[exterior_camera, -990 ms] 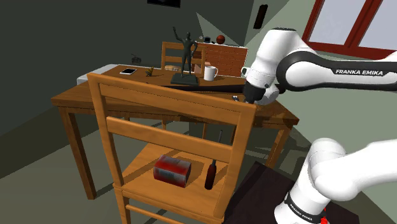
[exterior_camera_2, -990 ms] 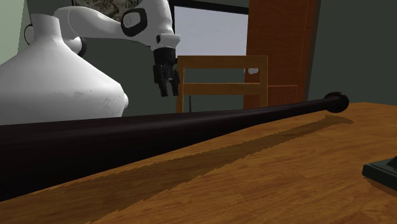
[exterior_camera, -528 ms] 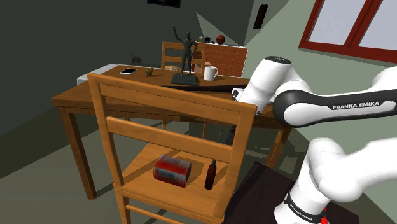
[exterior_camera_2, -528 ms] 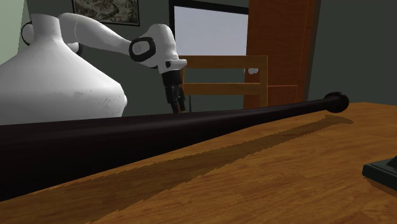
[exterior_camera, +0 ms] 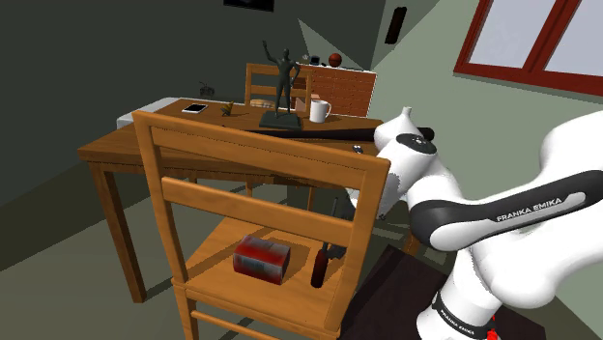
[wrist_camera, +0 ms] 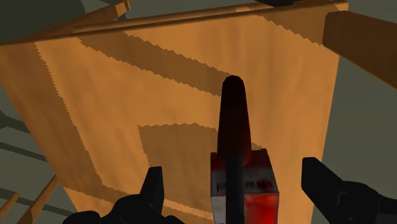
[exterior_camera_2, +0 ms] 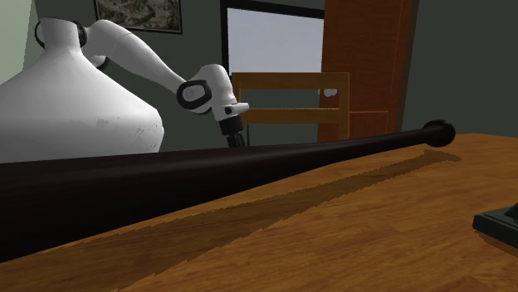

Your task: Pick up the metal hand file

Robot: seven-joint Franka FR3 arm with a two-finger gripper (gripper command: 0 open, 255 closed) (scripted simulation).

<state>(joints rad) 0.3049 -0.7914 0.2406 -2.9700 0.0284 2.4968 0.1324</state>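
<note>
The hand file (exterior_camera: 320, 263) lies on the wooden chair seat (exterior_camera: 232, 280), its dark handle toward the backrest and its thin blade pointing at the front edge. In the wrist view the file (wrist_camera: 233, 127) runs up between my open fingers (wrist_camera: 155, 189), neither of which touches it. My gripper (wrist_camera: 236, 191) hangs just above the seat, over the file's blade end. In the shoulder view the chair's backrest (exterior_camera: 261, 155) partly hides my hand. In the second exterior view the gripper (exterior_camera_2: 235, 138) dips behind a dark bat.
A red box (exterior_camera: 263, 259) sits on the seat close beside the file, also the red box (wrist_camera: 247, 184) under the blade. The wooden table (exterior_camera: 126, 145) behind the chair carries a statue (exterior_camera: 282, 82), a white mug (exterior_camera: 319, 110) and a long dark bat (exterior_camera_2: 249, 162).
My arm has come down from table height to behind the chair's backrest, bringing the gripper low over the seat. The file and red box have not moved.
</note>
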